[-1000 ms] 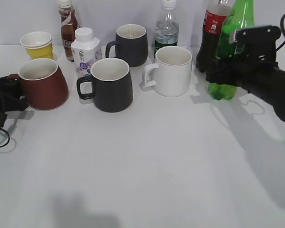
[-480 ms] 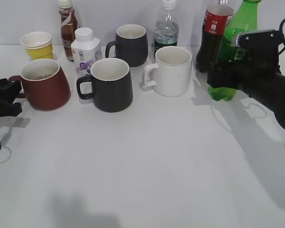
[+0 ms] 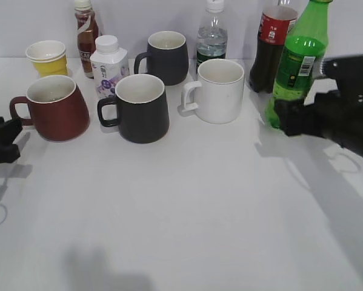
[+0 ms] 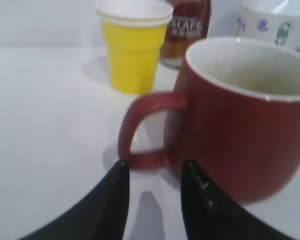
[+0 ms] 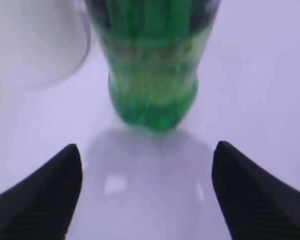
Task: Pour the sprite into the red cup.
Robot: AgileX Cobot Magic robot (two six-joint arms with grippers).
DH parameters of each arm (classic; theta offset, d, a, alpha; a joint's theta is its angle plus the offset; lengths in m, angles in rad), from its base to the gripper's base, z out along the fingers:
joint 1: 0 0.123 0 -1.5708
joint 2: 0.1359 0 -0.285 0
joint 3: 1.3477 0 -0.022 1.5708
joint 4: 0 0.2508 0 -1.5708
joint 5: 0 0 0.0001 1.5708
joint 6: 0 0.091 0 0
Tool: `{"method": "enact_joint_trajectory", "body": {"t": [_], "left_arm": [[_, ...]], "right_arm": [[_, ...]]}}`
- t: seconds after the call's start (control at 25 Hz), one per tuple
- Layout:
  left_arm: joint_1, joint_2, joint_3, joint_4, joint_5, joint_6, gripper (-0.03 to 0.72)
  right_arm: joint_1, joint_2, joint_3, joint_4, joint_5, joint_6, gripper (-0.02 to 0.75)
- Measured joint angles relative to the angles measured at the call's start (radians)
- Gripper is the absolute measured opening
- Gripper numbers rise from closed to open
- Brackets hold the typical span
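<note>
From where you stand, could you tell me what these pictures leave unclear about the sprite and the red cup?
- The sprite: the cap is cut off by the exterior view's top edge; the right wrist view shows only its blurred base, so the liquid level is unreadable.
- The red cup: the left wrist view crops its right side.
- Left gripper: whether it touches the handle cannot be told.
- Right gripper: only part of it shows.

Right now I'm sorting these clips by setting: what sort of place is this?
Probably a lab test bench, not a kitchen: a bare white table against a plain wall, mugs and drink bottles lined up like props, including the red cup and sprite, with two robot grippers.
</note>
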Motion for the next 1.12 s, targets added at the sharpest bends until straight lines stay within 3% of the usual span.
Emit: {"method": "enact_joint_trajectory", "body": {"t": [0.32, 0.44, 0.56, 0.84, 1.0, 1.12], "left_arm": [[-0.001, -0.237, 0.019, 0.039, 0.402, -0.201, 0.278], [-0.034, -0.381, 0.019, 0.06, 0.563, -0.242, 0.278], [-0.113, -0.535, -0.014, 0.064, 0.818, -0.248, 0.278], [-0.348, -0.866, -0.235, -0.052, 1.672, -0.249, 0.278], [-0.445, -1.07, -0.33, -0.127, 2.033, -0.246, 0.278], [-0.492, -1.188, -0.333, -0.223, 2.242, -0.16, 0.278]], "right_arm": [[0.0, -0.164, 0.023, 0.0, 0.393, 0.001, 0.585], [0.0, -0.237, -0.003, 0.003, 0.605, 0.002, 0.566], [0.0, -0.306, -0.064, 0.033, 0.883, 0.002, 0.547], [0.0, -0.472, -0.175, 0.087, 1.418, 0.002, 0.536], [0.0, -0.612, -0.172, 0.087, 1.614, 0.003, 0.536], [0.0, -0.761, -0.143, 0.087, 1.676, 0.003, 0.536]]}}
